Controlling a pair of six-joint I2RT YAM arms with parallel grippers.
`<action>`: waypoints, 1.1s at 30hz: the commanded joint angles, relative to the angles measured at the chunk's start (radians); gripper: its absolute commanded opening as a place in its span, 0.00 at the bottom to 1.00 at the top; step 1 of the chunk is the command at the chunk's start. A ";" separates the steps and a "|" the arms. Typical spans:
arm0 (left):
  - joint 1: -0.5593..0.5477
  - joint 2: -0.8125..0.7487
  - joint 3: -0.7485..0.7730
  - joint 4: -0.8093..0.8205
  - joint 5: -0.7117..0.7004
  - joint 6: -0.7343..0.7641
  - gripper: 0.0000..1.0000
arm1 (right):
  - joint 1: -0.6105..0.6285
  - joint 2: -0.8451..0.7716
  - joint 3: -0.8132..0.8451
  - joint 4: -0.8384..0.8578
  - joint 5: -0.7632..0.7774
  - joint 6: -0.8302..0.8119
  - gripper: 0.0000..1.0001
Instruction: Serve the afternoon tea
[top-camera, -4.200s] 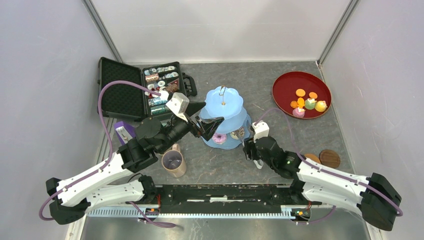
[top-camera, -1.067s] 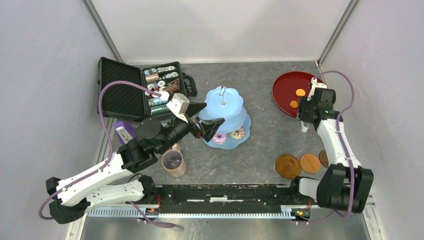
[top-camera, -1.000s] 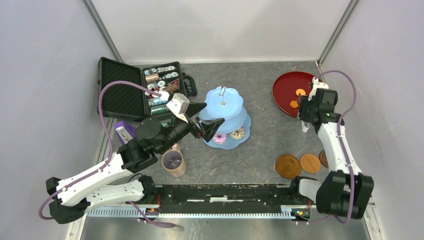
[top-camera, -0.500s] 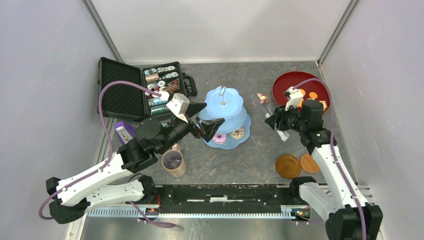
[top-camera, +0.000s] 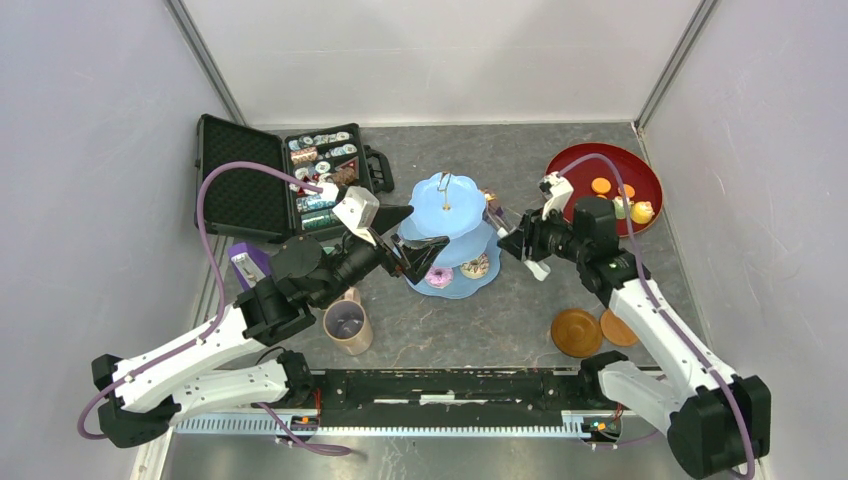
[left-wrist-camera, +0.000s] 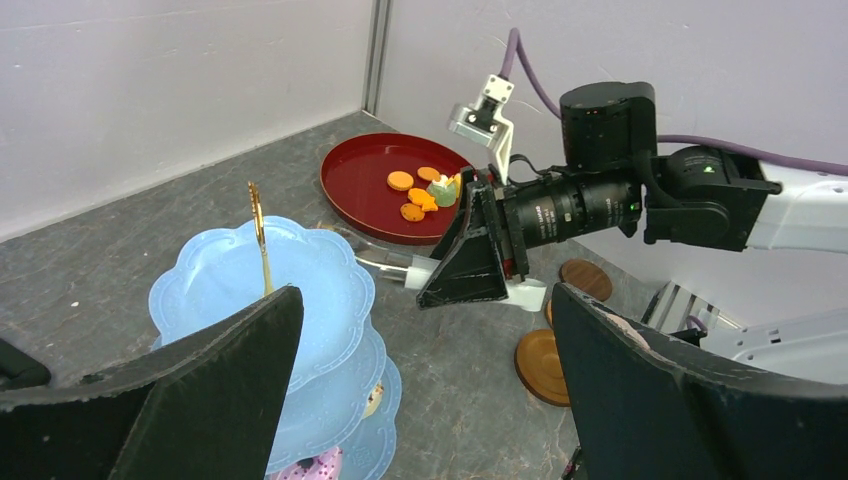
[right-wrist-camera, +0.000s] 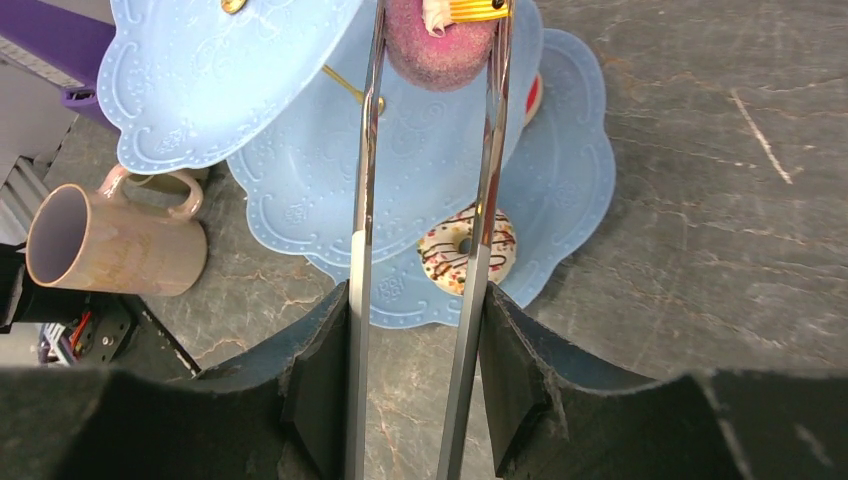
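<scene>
The pale-blue three-tier cake stand (top-camera: 445, 205) is at the table's middle. My right gripper (top-camera: 525, 240) is shut on metal tongs (right-wrist-camera: 365, 200). The tongs pinch a small pink cake (right-wrist-camera: 440, 50) with a yellow top, just above the stand's middle tier (right-wrist-camera: 420, 160) on its right side. A pink donut (top-camera: 438, 277) and a white chocolate-striped donut (right-wrist-camera: 467, 250) lie on the bottom tier. My left gripper (top-camera: 412, 230) hangs open beside the stand's left side, holding nothing. A tan mug (top-camera: 347, 325) stands at the near left. Three brown coasters (top-camera: 577, 332) lie at the near right.
A round dark-red tray (top-camera: 575, 165) at the back right holds orange biscuits (top-camera: 601, 185) and a yellow cake (top-camera: 642, 211). An open black case (top-camera: 250, 190) of small tins sits at the back left. A purple block (top-camera: 248, 262) lies by the left arm.
My right arm has swung left from the red tray to the cake stand, carrying the pink cake in the tongs. The left arm has not moved.
</scene>
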 joint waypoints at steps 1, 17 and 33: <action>-0.007 -0.008 0.012 0.028 -0.008 0.040 1.00 | 0.037 0.036 0.009 0.131 -0.015 0.032 0.31; -0.006 0.000 0.011 0.028 -0.015 0.043 1.00 | 0.138 0.173 0.053 0.169 0.093 0.016 0.53; -0.007 -0.002 0.011 0.028 -0.012 0.043 1.00 | 0.160 0.175 0.062 0.181 0.127 0.037 0.50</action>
